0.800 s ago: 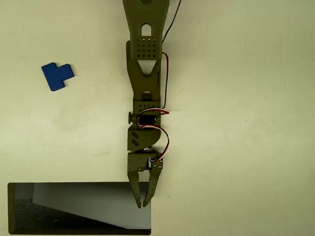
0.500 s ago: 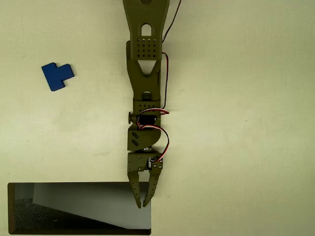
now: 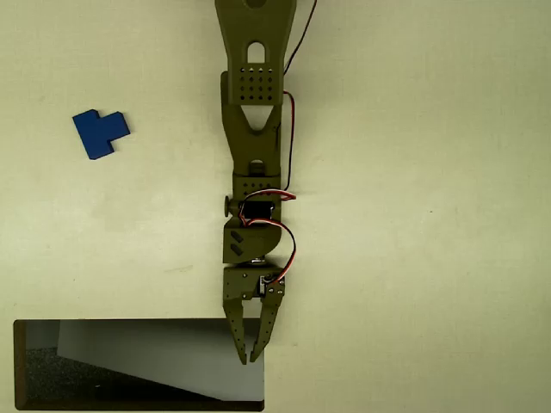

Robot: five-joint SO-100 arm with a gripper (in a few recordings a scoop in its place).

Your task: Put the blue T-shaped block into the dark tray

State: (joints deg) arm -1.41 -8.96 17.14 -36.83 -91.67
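Note:
In the overhead view the blue T-shaped block [image 3: 100,132] lies flat on the pale table at the upper left. The dark tray [image 3: 21,366] fills the lower left, with a black speckled floor and a pale grey slanted panel inside. My olive-green arm reaches down from the top centre. My gripper [image 3: 250,356] hangs over the tray's right end, fingertips nearly touching, shut with nothing between them. The block sits far up and to the left of the gripper.
The pale table [image 3: 413,215] stretches bare to the right of the arm and between block and tray. Red and black wires [image 3: 289,138] run along the arm's right side.

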